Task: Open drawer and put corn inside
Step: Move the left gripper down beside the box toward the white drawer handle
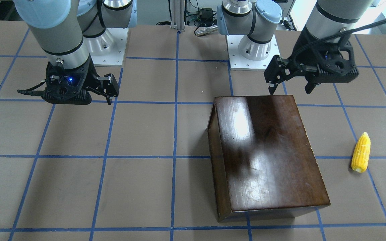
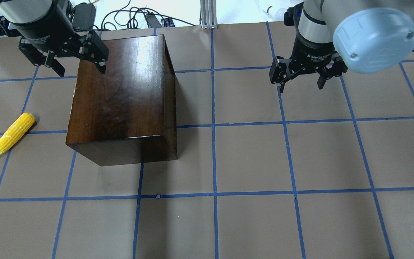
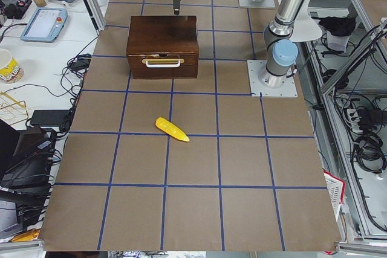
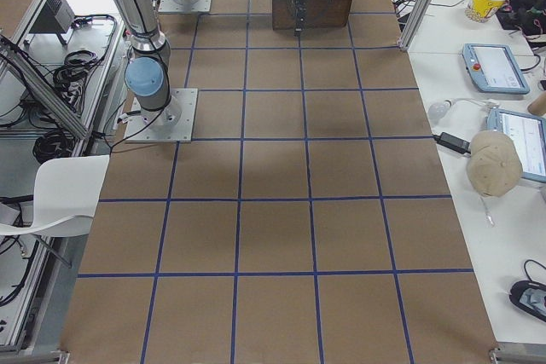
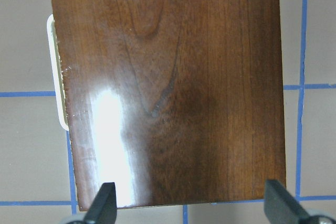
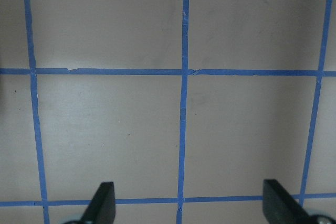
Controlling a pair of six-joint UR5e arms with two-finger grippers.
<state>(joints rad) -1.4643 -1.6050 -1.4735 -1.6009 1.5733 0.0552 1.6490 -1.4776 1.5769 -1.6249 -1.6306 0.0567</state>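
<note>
From my station, the box (image 2: 120, 93) sits in the left half of the table (image 2: 250, 162), nearer the operators' edge than the robot's edge. Its drawer (image 3: 162, 61) is shut, the front flush with the box and facing the table's left end. I can see that front and its white handle (image 3: 162, 62) only in the exterior left view. From overhead and from the front the glossy lid hides it. On the left wrist camera the handle is no more than a pale sliver poking past the box's edge. The drawer's inside is not visible anywhere.

The corn (image 2: 14, 134) lies flat on the bare table on the drawer-front side of the box, towards the left end and well apart from the box. Nothing touches it. The exterior right view does not show it.

The left gripper (image 2: 80, 68) hovers over the box lid on the side nearer the robot's edge. Its fingers are spread wide and hold nothing. It is well above the lid. The right gripper (image 2: 300, 84) hangs over bare table in the right half, also spread wide and empty. Its wrist camera shows only the blue tape grid (image 6: 184, 72). Both wrist views show only the upper part of the fingers, the rest cut off at the lower frame edge.
</note>
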